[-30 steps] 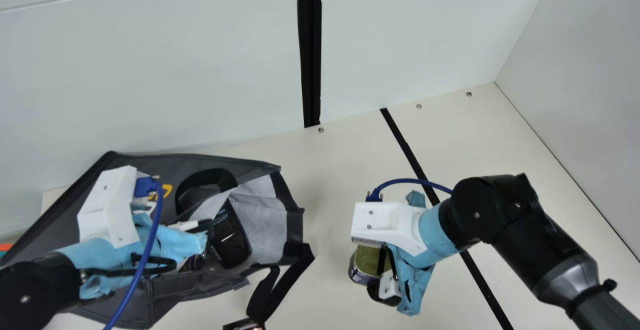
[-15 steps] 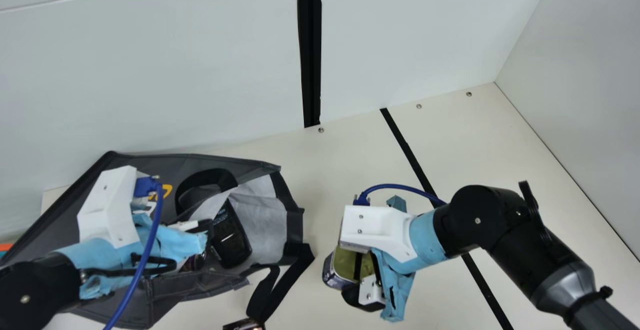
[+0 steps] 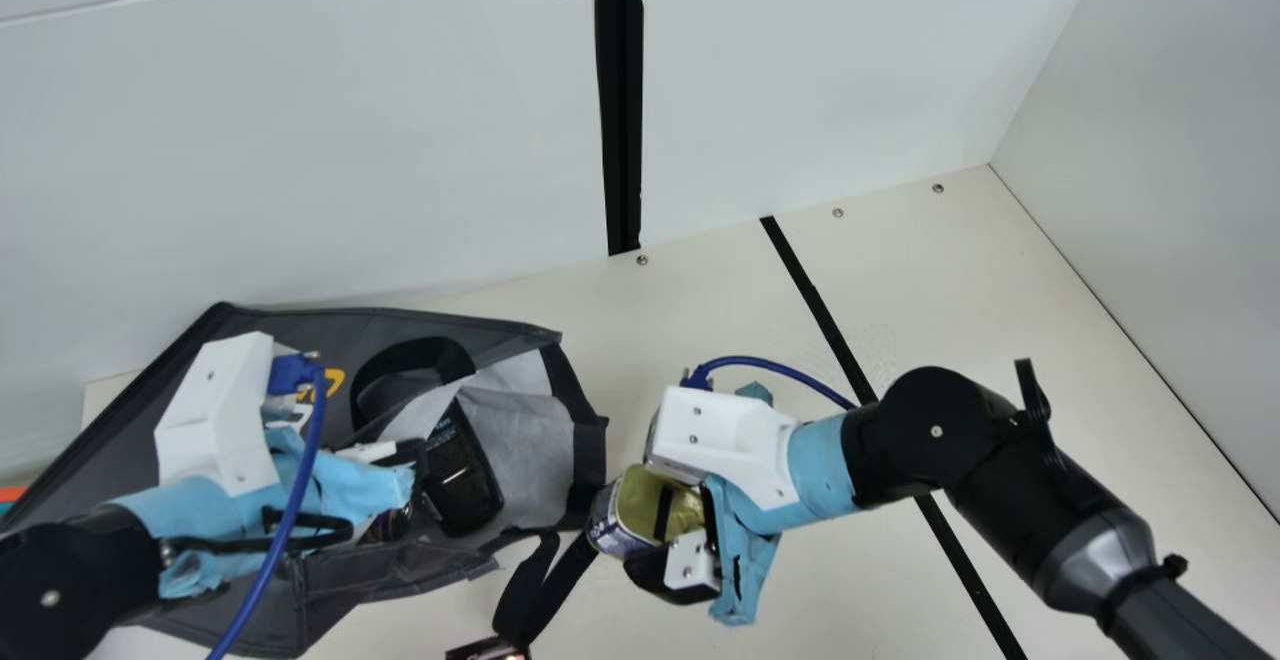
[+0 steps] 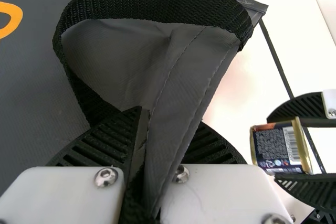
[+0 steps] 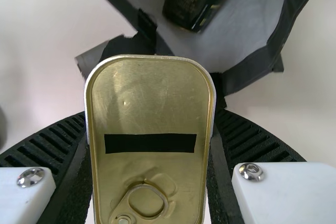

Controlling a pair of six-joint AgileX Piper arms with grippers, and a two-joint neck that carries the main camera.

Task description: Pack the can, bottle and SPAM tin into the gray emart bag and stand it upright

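Cream tbl [image 3: 700, 310], SPAM tin [image 3: 632, 500] in R gripper [image 3: 650, 518], bag [image 3: 500, 331] partly hidden

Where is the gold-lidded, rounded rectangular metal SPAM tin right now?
In the main view, the SPAM tin is low at center, held by the black-fingered right gripper, just right of the dark gray fabric bag's open mouth.

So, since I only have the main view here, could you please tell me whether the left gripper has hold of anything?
Observer: Yes, in the left wrist view the left gripper is closed on a fold of the gray bag.
Operator: Thanks, and is a pull ring visible on the SPAM tin?
Observer: Yes, the right wrist view shows a pull ring on its gold lid.
Operator: Any barcode?
Observer: Yes, the left wrist view shows a barcode on its side.
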